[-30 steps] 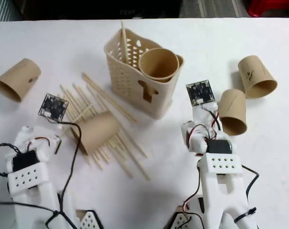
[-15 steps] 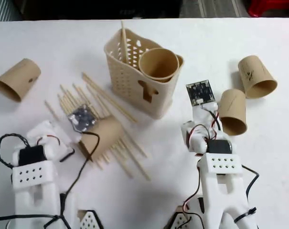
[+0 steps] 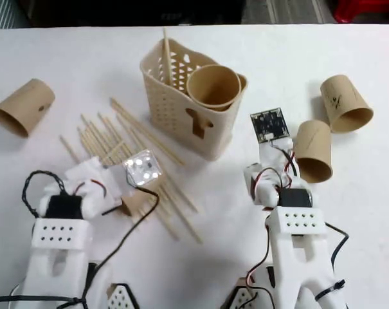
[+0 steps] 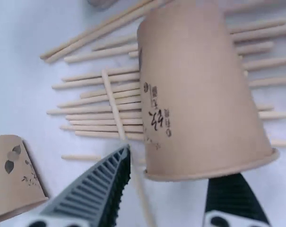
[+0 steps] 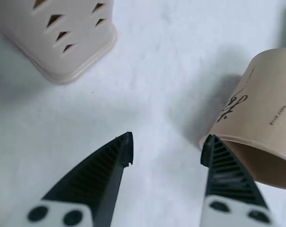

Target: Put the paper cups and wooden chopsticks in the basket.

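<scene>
A paper cup (image 4: 199,94) lies on its side on the spread of wooden chopsticks (image 4: 95,109). My left gripper (image 4: 176,165) is open, and its jaws stand either side of the cup's rim. In the high view the left wrist covers most of that cup (image 3: 133,203). The cream basket (image 3: 181,106) holds one cup (image 3: 213,87) and an upright chopstick (image 3: 166,51). My right gripper (image 5: 169,142) is open over bare table, next to another lying cup (image 5: 265,127), with the basket's corner (image 5: 62,33) beyond it.
One more cup (image 3: 24,106) lies at the far left and also shows in the left wrist view as a cup (image 4: 10,175). Two cups (image 3: 345,102) (image 3: 313,151) lie on the right. Chopsticks (image 3: 110,138) fan out left of the basket.
My left arm has swung right across the chopstick pile and now sits over the lying cup. The right arm and the other cups have not moved.
</scene>
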Robot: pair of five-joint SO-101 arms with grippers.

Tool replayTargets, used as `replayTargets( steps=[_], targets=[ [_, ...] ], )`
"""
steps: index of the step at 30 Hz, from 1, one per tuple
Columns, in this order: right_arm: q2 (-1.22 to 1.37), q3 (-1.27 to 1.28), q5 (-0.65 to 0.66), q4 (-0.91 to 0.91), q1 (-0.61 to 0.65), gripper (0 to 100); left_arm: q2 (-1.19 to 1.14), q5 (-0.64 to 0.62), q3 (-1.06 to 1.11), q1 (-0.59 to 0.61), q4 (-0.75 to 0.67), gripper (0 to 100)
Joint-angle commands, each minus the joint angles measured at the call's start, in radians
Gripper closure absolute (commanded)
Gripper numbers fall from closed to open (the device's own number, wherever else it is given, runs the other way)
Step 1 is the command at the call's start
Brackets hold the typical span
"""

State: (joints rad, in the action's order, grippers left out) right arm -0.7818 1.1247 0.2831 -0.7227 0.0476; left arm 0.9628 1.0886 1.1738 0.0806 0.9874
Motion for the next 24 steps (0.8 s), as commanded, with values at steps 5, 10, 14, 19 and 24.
replayTargets(
  steps=[5,10,14,19,24],
  targets=[
    [0.001,-0.006,0.012,0.015,-0.005,75.5,0.021,-0.199,-0.026,-0.102,-0.117,76],
    [0.001,-0.006,0.012,0.015,-0.005,75.5,0.021,-0.236,0.087,-0.145,-0.262,89],
    [0.001,-0.006,0.012,0.015,-0.005,75.5,0.021,-0.238,0.164,-0.143,-0.356,97],
    [0.001,-0.006,0.012,0.015,-0.005,75.5,0.021,-0.247,0.161,-0.12,-0.35,98],
    [0.001,-0.006,0.012,0.015,-0.005,75.5,0.024,-0.37,0.077,-0.084,-0.273,98]
  ],
)
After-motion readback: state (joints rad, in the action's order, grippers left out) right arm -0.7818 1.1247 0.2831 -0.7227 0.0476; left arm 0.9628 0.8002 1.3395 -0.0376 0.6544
